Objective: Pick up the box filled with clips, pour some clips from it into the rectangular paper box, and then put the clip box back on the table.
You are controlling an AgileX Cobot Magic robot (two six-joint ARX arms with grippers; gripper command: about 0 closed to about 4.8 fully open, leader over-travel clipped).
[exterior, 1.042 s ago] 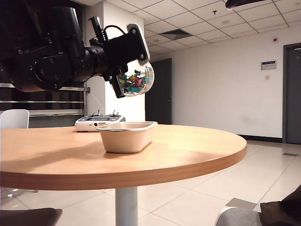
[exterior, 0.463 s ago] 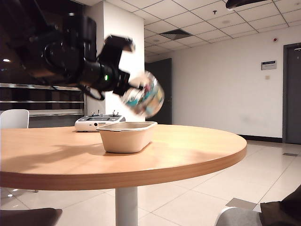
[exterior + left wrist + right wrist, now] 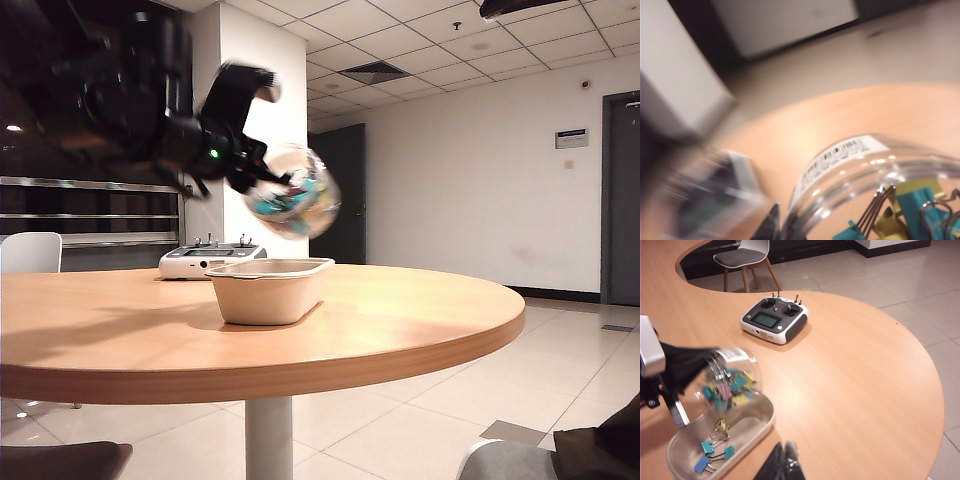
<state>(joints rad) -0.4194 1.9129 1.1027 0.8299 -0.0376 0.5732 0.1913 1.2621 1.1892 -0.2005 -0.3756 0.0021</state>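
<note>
Since a second ago the left end effector has rolled and dipped, blurred at upper left, tipping the clear round plastic jar of colourful binder clips it clamps above the beige rectangular pulp-paper tray. A few loose teal and yellow clips lie in that tray, mid-frame on the round orange-brown wooden table. The right end effector, fingers pressed together and holding nothing, stays high up, well away from the tray. Farther back sits a white-and-grey radio controller.
</note>
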